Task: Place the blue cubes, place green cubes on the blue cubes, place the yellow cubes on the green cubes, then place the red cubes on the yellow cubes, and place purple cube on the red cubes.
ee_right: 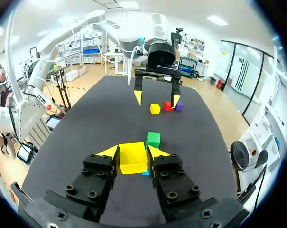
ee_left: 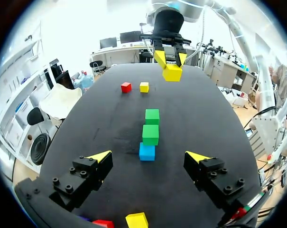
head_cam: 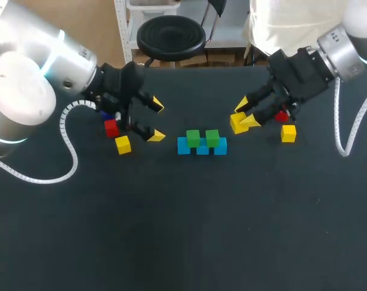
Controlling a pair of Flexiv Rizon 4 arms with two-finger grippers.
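Right jaws were closed to a narrow gap on a held yellow cube (head_cam: 238, 123), one yellow tip flat against each of two opposite sides. It hung just right of the blue row (head_cam: 202, 149) and, by my reading, off the worktop (head_cam: 171, 230). Gripping the side faces left the underside free, which suits setting it down on a flat top.

Blue row: three cubes side by side, with small gaps between them. Two green cubes (head_cam: 193, 138) sat on top of it. Each seemed to sit over a gap between two blues, though I could not be sure. Blue and green layers looked done, so yellow was the layer due, which explains the cube in hand.

Left jaws stood wide open, holding and touching nothing. They hung left of the blue row with the tips pointing towards it, probably parked there to leave the right arm room.

Spares left of the blue row:
- near red cube (head_cam: 111, 128)
- near yellow cube (head_cam: 123, 144)
- purple cube (ee_right: 179, 106), beside the red one

Spares right of the blue row, past the right jaws:
- far yellow cube (head_cam: 288, 133)
- far red cube (head_cam: 282, 116), partly hidden
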